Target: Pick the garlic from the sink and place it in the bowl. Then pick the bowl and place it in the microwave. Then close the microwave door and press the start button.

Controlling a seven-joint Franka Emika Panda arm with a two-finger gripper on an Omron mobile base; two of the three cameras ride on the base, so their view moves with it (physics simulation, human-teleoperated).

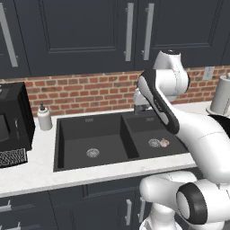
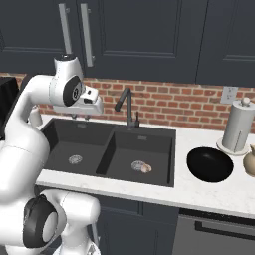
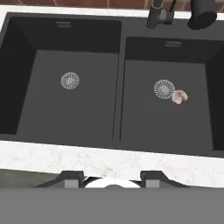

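Note:
The garlic (image 3: 179, 96) lies on the floor of the right basin of the black sink (image 1: 67, 161), touching the round drain (image 3: 164, 89); it also shows as garlic (image 1: 165, 143) and garlic (image 2: 146, 168). My gripper (image 2: 79, 116) hovers high above the sink, over the near rim and the divider. It is open, with nothing between its fingertips (image 3: 72, 177). The black bowl (image 2: 209, 164) sits upright on the white counter to the right of the sink. The microwave and its door are in view.
A dark faucet (image 2: 127, 107) rises behind the divider. A soap dispenser (image 1: 44, 117) and a black boxy appliance (image 1: 13, 119) stand left of the sink. A paper towel roll (image 2: 238, 127) and a beige jug (image 2: 250, 160) stand right of the bowl. Dark cabinets hang overhead.

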